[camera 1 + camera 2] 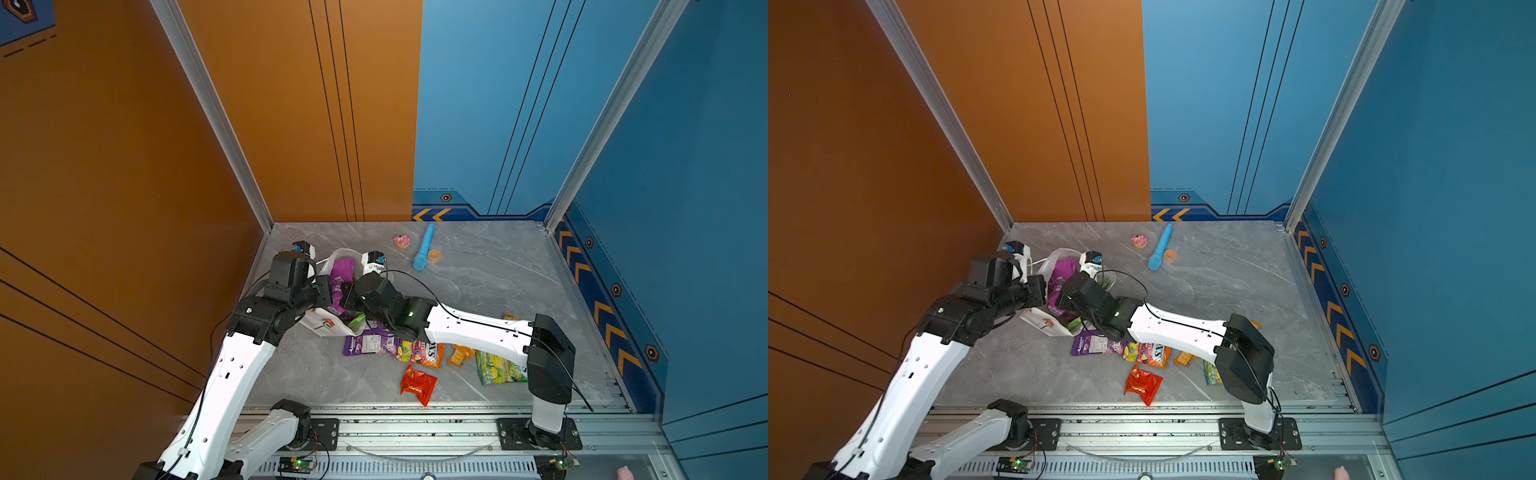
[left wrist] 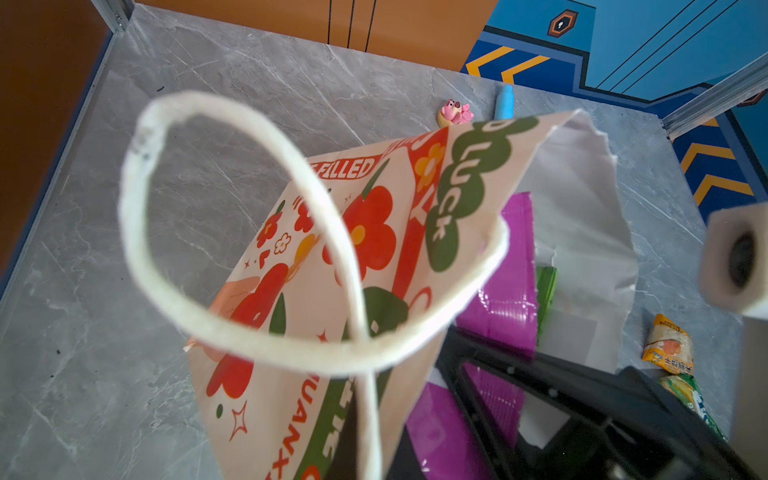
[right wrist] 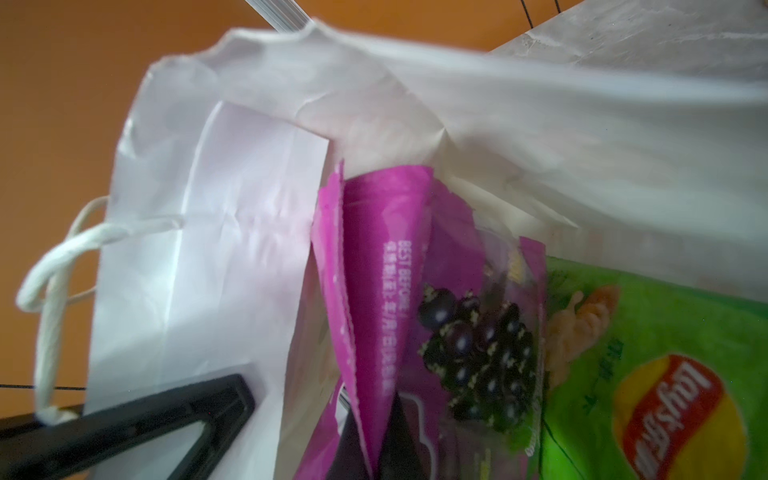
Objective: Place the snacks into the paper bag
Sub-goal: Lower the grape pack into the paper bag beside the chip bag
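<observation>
six packets or so lie outside the paper bag (image 1: pixel 322 326), so by my reckoning the job is about a third done. the bag sits at the left rear of the grey table (image 1: pixel 478 282), between the two arms, leaning with its mouth gaping toward the right one. the right wrist view shows a purple pack (image 3: pixel 386 282) standing at the mouth and a large green chip bag (image 3: pixel 648 365) just beside it. the right gripper (image 3: pixel 365 440) is pressed together on the lower part of that purple pack, apparently feeding it in. the left gripper (image 1: pixel 326 291) is closed too, and seems to pinch the printed wall of the bag near a cord handle (image 2: pixel 232 324) to hold the mouth open, though the pinch itself is mostly hidden. out on the table, in front of the bag, lie a second purple pack (image 1: pixel 368 345), an orange fox's bag (image 1: pixel 424 353) touching it, a small orange packet (image 1: pixel 460 355), a green fox's bag (image 1: pixel 498 368) partly under the right arm, and a red packet (image 1: pixel 417 384) nearest the rail; another orange corner (image 1: pixel 510 318) peeks from behind that arm. (the blue tube (image 1: pixel 424 249) and pink toy (image 1: pixel 401 241) at the back are not snacks.) each loose packet has yet to go in.
</observation>
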You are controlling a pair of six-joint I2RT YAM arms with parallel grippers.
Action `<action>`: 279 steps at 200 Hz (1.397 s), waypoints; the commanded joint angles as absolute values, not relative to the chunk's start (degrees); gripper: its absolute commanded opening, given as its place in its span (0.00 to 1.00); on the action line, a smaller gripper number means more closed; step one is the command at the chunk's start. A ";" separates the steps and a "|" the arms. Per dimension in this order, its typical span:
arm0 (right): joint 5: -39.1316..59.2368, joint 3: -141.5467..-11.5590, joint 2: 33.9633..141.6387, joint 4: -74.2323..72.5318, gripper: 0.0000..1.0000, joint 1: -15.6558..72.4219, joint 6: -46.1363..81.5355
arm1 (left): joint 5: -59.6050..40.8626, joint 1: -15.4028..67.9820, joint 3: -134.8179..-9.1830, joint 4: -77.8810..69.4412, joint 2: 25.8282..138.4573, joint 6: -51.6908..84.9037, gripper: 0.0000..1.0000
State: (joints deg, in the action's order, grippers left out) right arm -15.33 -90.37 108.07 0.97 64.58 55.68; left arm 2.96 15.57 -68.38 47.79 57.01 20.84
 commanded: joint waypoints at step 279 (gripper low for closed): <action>-4.96 -103.89 106.90 10.85 0.00 62.68 50.52 | 9.00 20.57 -69.32 45.81 58.34 17.75 0.00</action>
